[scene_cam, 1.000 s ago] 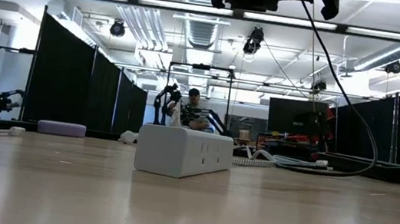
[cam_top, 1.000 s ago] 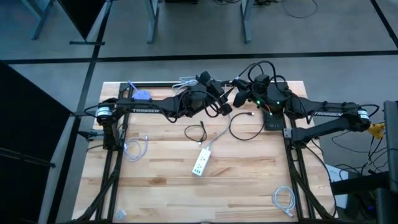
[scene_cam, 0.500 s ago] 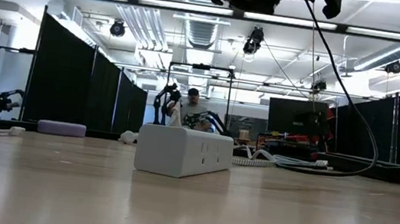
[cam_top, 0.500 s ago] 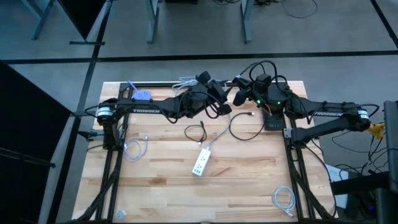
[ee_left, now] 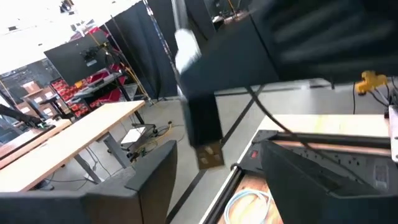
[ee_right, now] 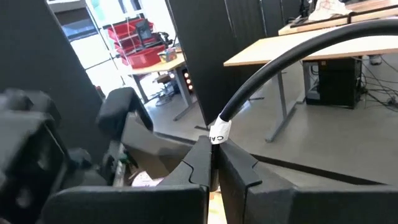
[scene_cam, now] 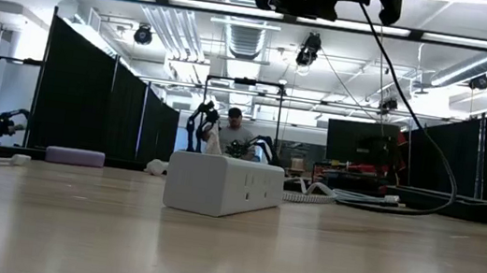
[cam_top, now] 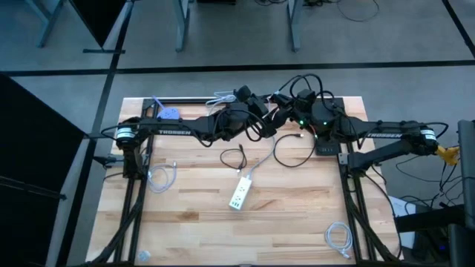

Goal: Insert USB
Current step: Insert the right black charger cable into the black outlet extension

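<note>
The left end effector (cam_top: 269,122) and the right end effector (cam_top: 280,104) meet above the far middle of the tabletop (cam_top: 297,215), largely hidden in tangled cabling. The right one is clamped on a black cable (ee_right: 292,56). The left one's fingers (ee_left: 149,180) stand apart around a blurred USB plug (ee_left: 210,154), not clearly gripping. The white power strip (cam_top: 239,194) lies mid-tabletop.
</note>
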You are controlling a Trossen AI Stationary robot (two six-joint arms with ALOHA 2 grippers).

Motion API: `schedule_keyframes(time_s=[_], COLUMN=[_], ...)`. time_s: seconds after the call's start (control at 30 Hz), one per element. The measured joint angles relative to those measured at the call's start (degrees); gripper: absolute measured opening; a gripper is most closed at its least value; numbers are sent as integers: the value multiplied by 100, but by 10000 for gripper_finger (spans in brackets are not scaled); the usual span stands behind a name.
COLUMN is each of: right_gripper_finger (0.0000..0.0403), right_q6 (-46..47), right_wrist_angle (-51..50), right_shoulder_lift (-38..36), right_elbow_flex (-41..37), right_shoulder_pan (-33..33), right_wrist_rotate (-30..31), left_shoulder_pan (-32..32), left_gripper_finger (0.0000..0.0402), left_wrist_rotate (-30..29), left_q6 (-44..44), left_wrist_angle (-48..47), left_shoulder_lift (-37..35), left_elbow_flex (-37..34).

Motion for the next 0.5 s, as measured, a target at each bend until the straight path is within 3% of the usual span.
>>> schedule_keyframes(time_s=[0.17, 0.5], right_gripper_finger=[0, 0], right_q6=[33, 47], right_wrist_angle=[-2, -11], right_shoulder_lift=[13, 13], right_elbow_flex=[0, 0], right_shoulder_pan=[0, 0], right_wrist_rotate=[-2, 0], left_shoulder_pan=[0, 0], left_gripper_finger=[178, 49], left_wrist_rotate=[-22, -45], left_q6=[-16, -272], left_wrist_angle=[51, 45], left_shoulder_lift=[0, 0], left_elbow_flex=[0, 0])
